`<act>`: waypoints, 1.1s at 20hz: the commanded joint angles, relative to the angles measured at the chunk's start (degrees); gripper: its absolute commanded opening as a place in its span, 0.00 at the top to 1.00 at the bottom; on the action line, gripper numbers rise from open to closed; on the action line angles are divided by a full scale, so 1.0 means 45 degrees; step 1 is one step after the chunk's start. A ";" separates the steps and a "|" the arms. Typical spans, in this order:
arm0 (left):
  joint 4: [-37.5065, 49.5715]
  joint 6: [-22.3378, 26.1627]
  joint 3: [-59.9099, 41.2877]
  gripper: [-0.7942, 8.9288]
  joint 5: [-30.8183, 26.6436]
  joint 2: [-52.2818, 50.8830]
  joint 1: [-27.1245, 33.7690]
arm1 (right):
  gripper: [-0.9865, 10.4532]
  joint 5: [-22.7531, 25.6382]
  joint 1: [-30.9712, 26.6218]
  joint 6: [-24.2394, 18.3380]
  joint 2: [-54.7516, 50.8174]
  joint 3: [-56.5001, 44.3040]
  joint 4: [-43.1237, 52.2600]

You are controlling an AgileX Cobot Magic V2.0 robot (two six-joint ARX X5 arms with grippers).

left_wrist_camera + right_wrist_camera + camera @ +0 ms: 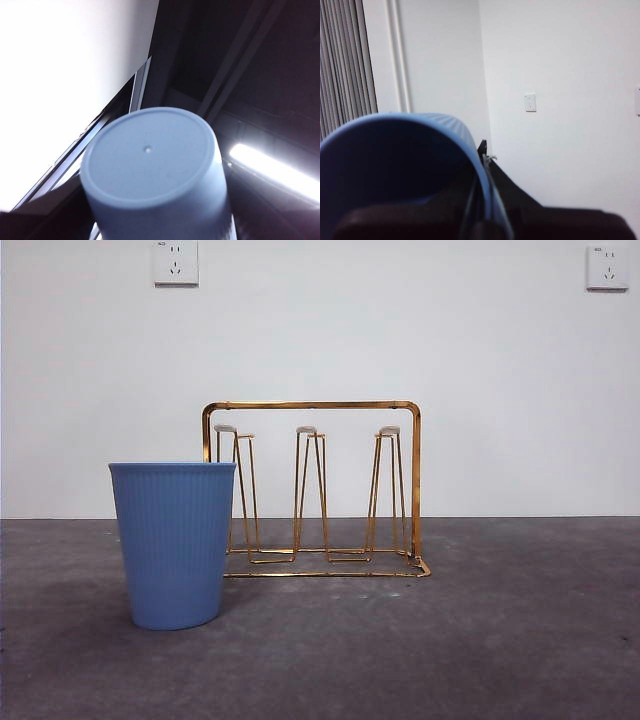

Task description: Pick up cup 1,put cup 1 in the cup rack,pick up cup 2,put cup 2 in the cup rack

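Observation:
A blue ribbed cup (172,543) stands upright on the table, just left of and in front of the gold wire cup rack (312,405). The rack's pegs are bare. No arm shows in the front view. In the left wrist view the round base of a pale blue cup (150,160) fills the lower frame against the ceiling, held aloft; the jaws themselves are hidden behind it. In the right wrist view my right gripper (485,202) is shut on the rim of a blue ribbed cup (427,122), with one jaw inside the rim and one outside.
A dark grey table (480,640) runs back to a white wall with two sockets (175,262). The left wrist view looks up at dark ceiling beams and a bright strip light (272,167). The right wrist view faces a white wall and a grey curtain (342,60).

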 commanded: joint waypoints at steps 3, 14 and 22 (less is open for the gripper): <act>0.0087 0.0442 0.0029 0.93 0.0102 -0.0015 -0.0024 | 0.90 0.0301 -0.0029 -0.0044 0.0005 -0.0097 -0.0296; -0.0141 0.0447 0.0029 0.93 0.0180 -0.0146 0.0262 | 0.74 0.1030 -0.0044 -0.0520 -0.0899 -0.0097 -0.1875; -0.1117 0.0763 0.0029 0.93 0.0651 -0.0350 0.0641 | 0.74 0.2123 -0.0044 -0.1103 -0.2633 -0.0097 -0.5367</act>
